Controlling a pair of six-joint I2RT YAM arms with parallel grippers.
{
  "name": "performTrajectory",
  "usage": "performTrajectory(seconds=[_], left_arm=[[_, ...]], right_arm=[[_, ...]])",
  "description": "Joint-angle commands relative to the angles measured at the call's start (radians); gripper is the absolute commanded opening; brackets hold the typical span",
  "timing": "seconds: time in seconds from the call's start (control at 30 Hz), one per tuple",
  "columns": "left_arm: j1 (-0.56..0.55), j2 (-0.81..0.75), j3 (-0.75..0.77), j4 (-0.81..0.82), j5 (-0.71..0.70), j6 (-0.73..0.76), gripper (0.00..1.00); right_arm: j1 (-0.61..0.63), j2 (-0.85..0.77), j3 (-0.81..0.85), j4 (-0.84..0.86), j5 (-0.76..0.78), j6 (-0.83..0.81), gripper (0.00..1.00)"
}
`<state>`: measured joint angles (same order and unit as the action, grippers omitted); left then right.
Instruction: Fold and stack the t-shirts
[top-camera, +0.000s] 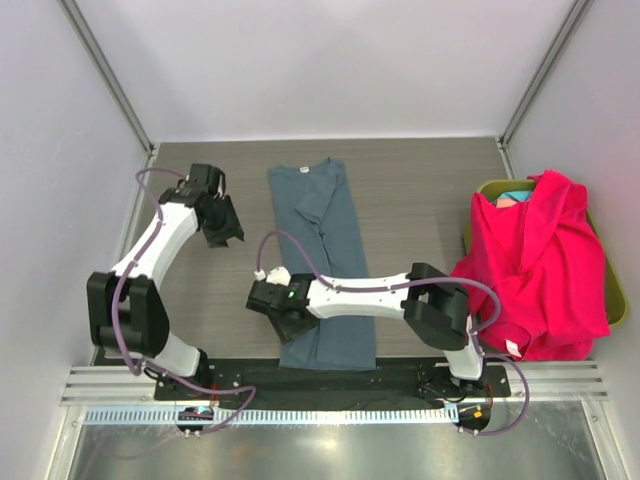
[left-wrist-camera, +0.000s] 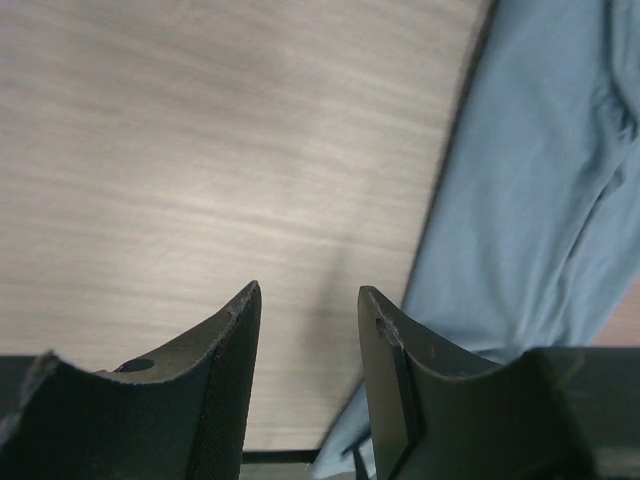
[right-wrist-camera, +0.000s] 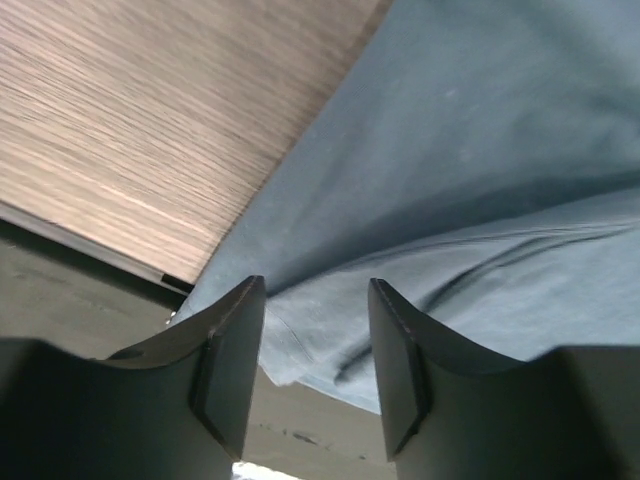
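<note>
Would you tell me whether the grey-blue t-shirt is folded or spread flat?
Partly folded: the grey-blue t-shirt lies as a long narrow strip, sides turned in.

A grey wood-grain table (top-camera: 420, 200) sits between plain white walls (top-camera: 330, 60). An olive-green bin (top-camera: 617, 295) stands at its right edge. A black plate (top-camera: 400, 377) runs along the near edge.

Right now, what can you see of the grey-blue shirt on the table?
The grey-blue t-shirt is soft cloth, folded lengthwise into a long strip. It lies flat on the table, with its collar and white label at the far end, and is lightly creased. The right gripper hangs open over its near left corner. The left gripper is open beside its left edge, apart.
</note>
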<state>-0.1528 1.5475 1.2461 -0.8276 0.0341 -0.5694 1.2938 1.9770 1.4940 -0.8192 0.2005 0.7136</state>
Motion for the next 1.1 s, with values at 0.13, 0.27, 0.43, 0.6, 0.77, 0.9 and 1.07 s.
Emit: performTrajectory(seconds=[0.13, 0.27, 0.43, 0.6, 0.77, 0.9, 1.07], left_arm=[[0.01, -0.109, -0.12, 0.011, -0.008, 0.062, 0.45], [0.01, -0.11, -0.145, 0.028, 0.015, 0.059, 0.45], [0.01, -0.13, -0.148, 0.028, -0.013, 0.06, 0.44], [-0.005, -0.176, -0.181, 0.025, 0.012, 0.028, 0.44], [-0.057, -0.294, -0.255, 0.002, 0.041, -0.038, 0.46], [-0.166, -0.377, -0.312, -0.028, 0.038, -0.125, 0.49], [-0.39, -0.447, -0.413, -0.031, 0.021, -0.289, 0.49]], right_arm=[[0.042, 0.042, -0.006, -0.009, 0.036, 0.079, 0.42], [0.05, 0.034, -0.008, -0.031, 0.062, 0.092, 0.12], [0.061, -0.073, -0.009, -0.11, 0.154, 0.135, 0.01], [0.084, -0.249, -0.158, -0.147, 0.217, 0.243, 0.03], [0.098, -0.44, -0.411, -0.127, 0.229, 0.405, 0.69], [0.104, -0.636, -0.544, -0.084, 0.257, 0.48, 0.77], [0.102, -0.771, -0.708, 0.005, 0.257, 0.515, 0.79]])
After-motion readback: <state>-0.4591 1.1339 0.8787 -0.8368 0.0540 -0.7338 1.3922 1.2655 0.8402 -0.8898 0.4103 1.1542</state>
